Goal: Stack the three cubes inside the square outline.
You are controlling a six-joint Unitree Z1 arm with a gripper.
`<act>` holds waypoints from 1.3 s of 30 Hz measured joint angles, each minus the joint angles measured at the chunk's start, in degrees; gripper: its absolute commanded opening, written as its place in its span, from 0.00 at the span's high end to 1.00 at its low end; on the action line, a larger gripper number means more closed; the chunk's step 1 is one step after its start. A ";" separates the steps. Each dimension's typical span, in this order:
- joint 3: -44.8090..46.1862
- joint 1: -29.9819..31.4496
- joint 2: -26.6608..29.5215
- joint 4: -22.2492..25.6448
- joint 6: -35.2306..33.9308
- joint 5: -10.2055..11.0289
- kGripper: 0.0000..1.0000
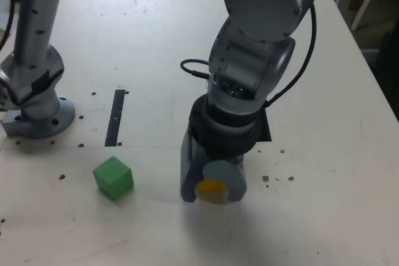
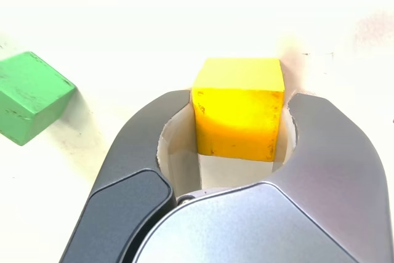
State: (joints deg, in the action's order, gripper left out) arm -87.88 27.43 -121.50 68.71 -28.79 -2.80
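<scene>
With its fingertips closed around the yellow cube [image 2: 238, 118], the end effector [image 2: 239, 98] pinches that part from opposite sides. The green cube [image 1: 113, 177] rests on the tabletop [image 1: 336, 210], toward the exterior view's left and apart from the end effector. The square outline [image 1: 265, 130] (mostly hidden by the arm [image 1: 249, 66]) shows behind the wrist.

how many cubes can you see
2. The yellow cube is between the gripper's fingers; the green cube stands on the table, to its left in the exterior view. Others may be hidden behind the arm.
</scene>
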 measured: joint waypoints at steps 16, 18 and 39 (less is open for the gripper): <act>-8.63 -5.86 7.72 14.72 8.77 7.68 0.72; -9.89 -7.76 7.72 15.37 11.03 8.08 0.72; -13.94 -15.82 2.34 14.51 21.42 7.10 0.72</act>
State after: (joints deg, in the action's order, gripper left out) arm -101.82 11.61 -119.16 83.22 -7.38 4.30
